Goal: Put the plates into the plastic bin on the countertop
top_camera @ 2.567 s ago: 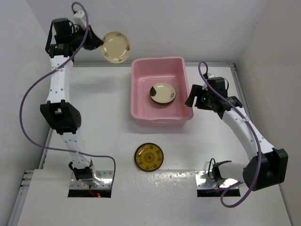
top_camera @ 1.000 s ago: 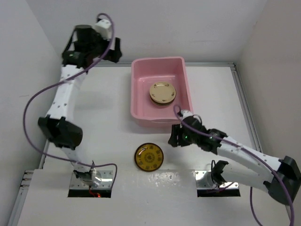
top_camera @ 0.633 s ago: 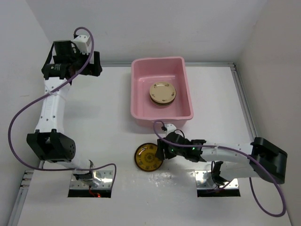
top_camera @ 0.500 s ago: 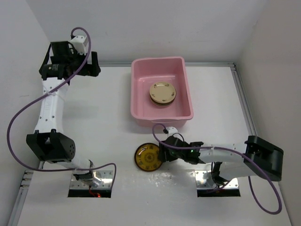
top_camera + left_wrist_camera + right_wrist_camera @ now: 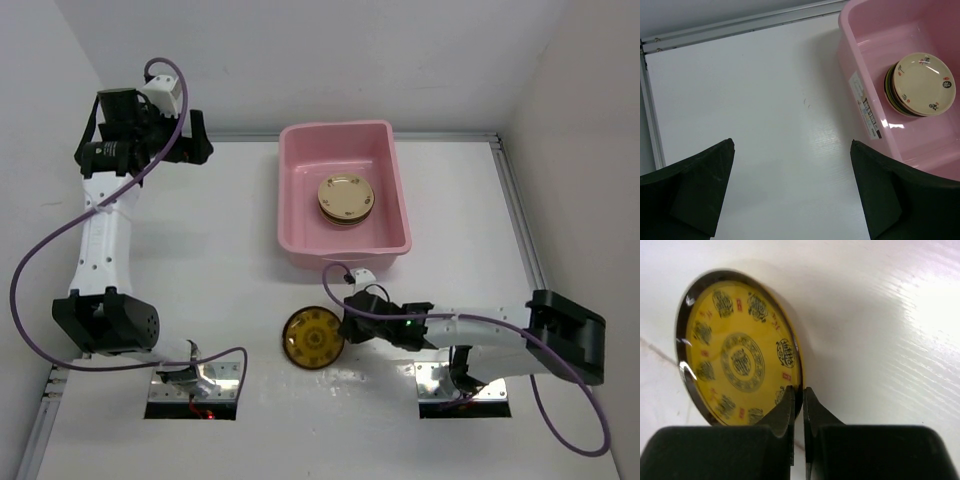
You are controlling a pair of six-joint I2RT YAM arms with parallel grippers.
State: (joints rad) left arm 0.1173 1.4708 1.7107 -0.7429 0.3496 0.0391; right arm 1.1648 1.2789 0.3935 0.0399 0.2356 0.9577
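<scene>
The right end effector (image 5: 344, 327) is low over the white desk (image 5: 220, 240), just in front of the pink bin (image 5: 296, 200). Its two fingers are squeezed together on the right edge of a yellow plate (image 5: 312, 338). One finger is on top of the rim and one is under it. The right wrist view shows the yellow plate (image 5: 740, 365) up close. It has a dark shiny rim and brown round patterns on it. I cannot tell if the plate is lifted off the desk or only touching it. Inside the pink bin sits a pile of plates (image 5: 346, 198). The one on top is cream with small dark spots, and a dark plate peeks out below it. The left end effector (image 5: 791, 145) is up high at the far left, well away from the bin. Its fingers are wide apart and hold nothing. Under them is bare white desk, with the bin off to the right.
</scene>
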